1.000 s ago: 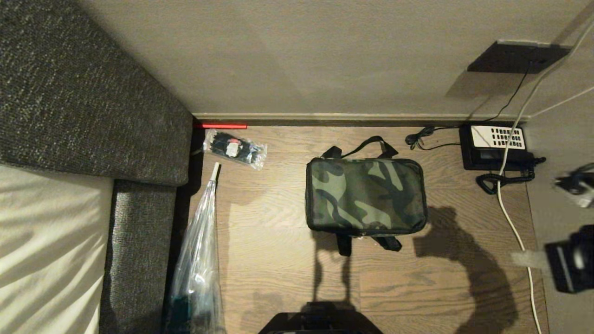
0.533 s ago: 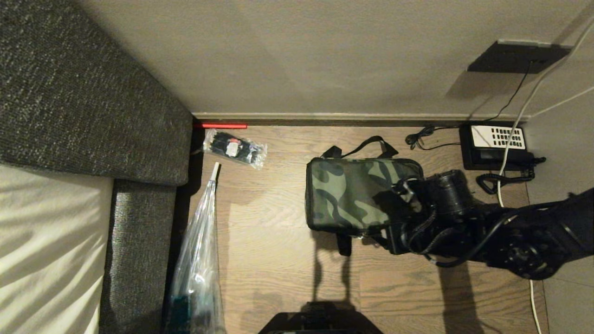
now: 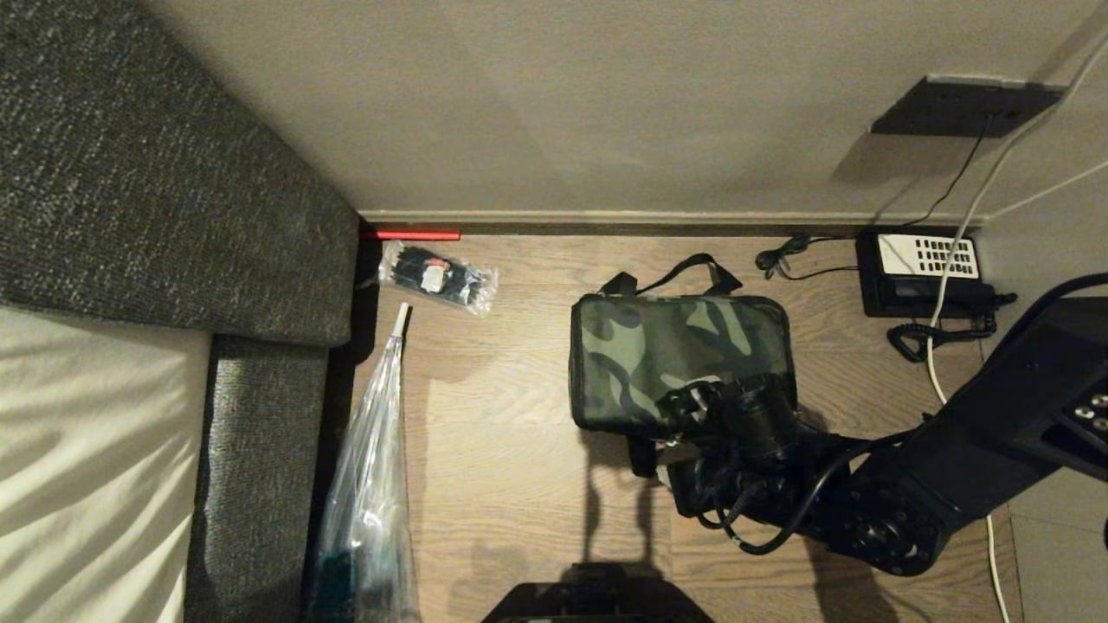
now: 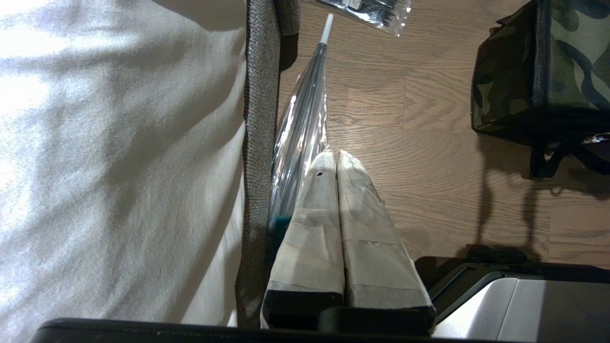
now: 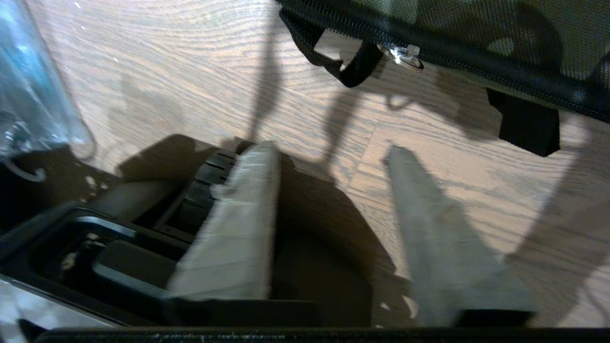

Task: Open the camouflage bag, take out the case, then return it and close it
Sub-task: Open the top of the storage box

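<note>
Head view, L to R: grey sofa (image 3: 164,199) fills upper left. Clear plastic-wrapped item (image 3: 368,484) lower left on wood floor (image 3: 502,415), small packet (image 3: 440,279) above it. Camouflage bag (image 3: 666,355) sits centre, lid zipped. Right gripper (image 5: 329,152) at bag's lower-right edge, fingers spread, nothing between. Phone (image 3: 922,272) upper right. Left gripper (image 4: 332,162) high beside sofa, fingers pressed together.

Head camera looks down; wrist cameras share the floor (image 3: 519,433).
</note>
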### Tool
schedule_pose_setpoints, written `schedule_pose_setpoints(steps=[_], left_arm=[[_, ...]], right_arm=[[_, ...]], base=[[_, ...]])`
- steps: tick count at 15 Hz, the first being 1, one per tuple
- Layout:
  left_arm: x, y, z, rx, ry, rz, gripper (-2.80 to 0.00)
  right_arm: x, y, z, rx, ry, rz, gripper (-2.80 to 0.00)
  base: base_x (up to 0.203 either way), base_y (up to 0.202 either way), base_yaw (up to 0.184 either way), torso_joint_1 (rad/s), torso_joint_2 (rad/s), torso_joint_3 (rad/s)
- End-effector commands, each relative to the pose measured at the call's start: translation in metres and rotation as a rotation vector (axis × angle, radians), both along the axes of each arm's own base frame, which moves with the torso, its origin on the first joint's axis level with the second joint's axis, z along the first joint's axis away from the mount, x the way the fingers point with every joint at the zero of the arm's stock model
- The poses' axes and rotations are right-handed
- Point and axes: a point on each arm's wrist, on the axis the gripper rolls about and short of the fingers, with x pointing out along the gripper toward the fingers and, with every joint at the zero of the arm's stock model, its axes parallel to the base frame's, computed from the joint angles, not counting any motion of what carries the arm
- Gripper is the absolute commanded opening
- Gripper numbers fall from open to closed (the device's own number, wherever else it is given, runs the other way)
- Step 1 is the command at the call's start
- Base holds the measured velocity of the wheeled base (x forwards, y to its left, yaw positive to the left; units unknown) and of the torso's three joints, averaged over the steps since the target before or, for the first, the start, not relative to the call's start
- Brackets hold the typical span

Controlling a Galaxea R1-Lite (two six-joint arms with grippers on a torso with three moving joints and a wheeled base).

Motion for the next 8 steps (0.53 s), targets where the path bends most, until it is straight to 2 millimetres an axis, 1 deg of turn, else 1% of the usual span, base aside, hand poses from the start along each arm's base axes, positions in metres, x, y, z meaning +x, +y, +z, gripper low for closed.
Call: schedule_pose_setpoints(steps=[1,2,5,8], left_arm=[[0.0,0.0,0.0,0.0,0.0,-0.001,-2.8],[0.0,0.0,0.0,0.0,0.0,0.001,-2.8],[0.0,0.0,0.0,0.0,0.0,0.001,-2.8],[0.0,0.0,0.0,0.0,0.0,0.001,-2.8]], right_arm=[[0.001,0.0,-0.011,-0.033,0.016,-0.024,0.0],[0.003,0.0,-0.02,-0.06,0.013,-0.058,0.0],[0.013,0.007,-0.026,-0.023,-0.061,-0.082,0.0],[0.019,0.009,-0.038,-0.044,-0.079,-0.127,0.0]], base=[[0.0,0.0,0.0,0.0,0.0,0.0],[0.0,0.0,0.0,0.0,0.0,0.0],[0.0,0.0,0.0,0.0,0.0,0.0],[0.0,0.0,0.0,0.0,0.0,0.0]])
